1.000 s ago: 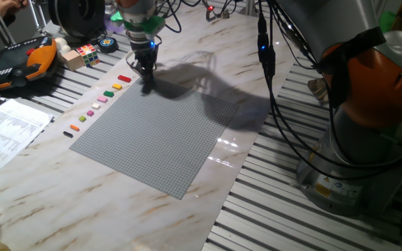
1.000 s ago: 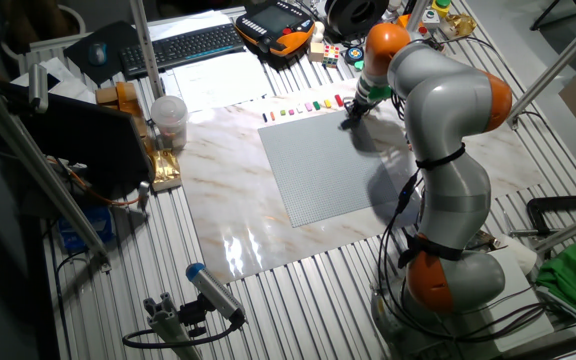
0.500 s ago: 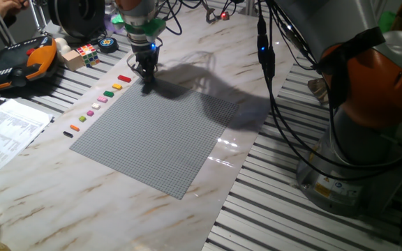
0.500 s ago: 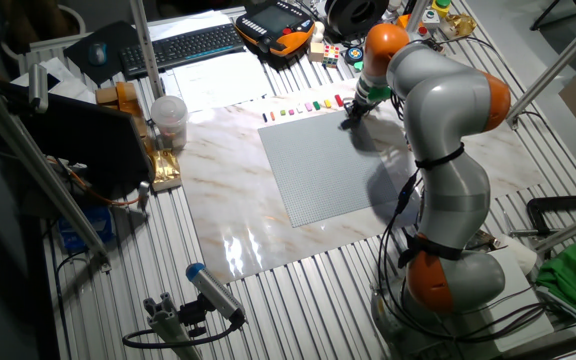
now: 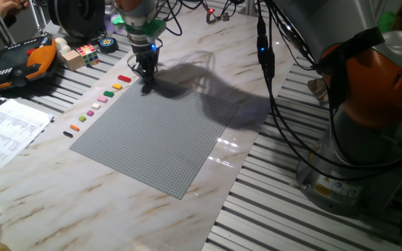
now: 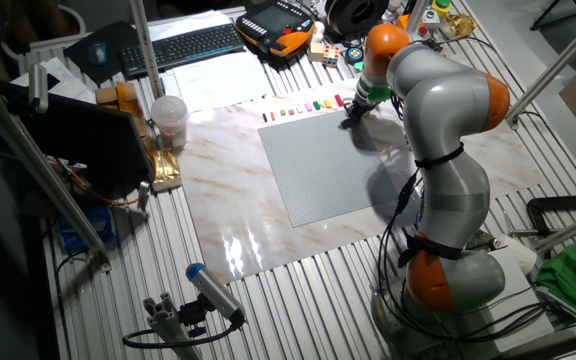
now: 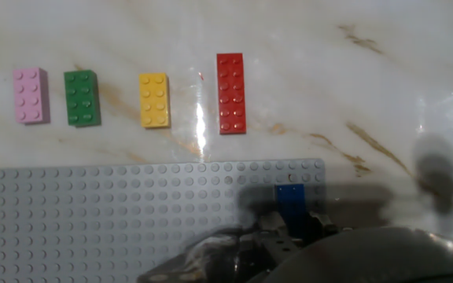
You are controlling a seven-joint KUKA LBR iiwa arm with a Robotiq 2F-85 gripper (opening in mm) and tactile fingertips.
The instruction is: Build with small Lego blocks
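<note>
Your gripper sits low at the grey baseplate's upper corner, pinching a blue brick. The other bricks, red to pink, line the marble table above it. A keyboard lies upper left.

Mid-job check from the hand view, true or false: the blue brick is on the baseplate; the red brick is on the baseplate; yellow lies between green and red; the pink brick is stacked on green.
1. The blue brick sits on the grey baseplate near its corner: true.
2. The red brick is on the baseplate: false, it lies on the marble beside it.
3. The yellow brick lies between the green brick and the red one: true.
4. The pink brick is stacked on green: false, they lie apart.
</note>
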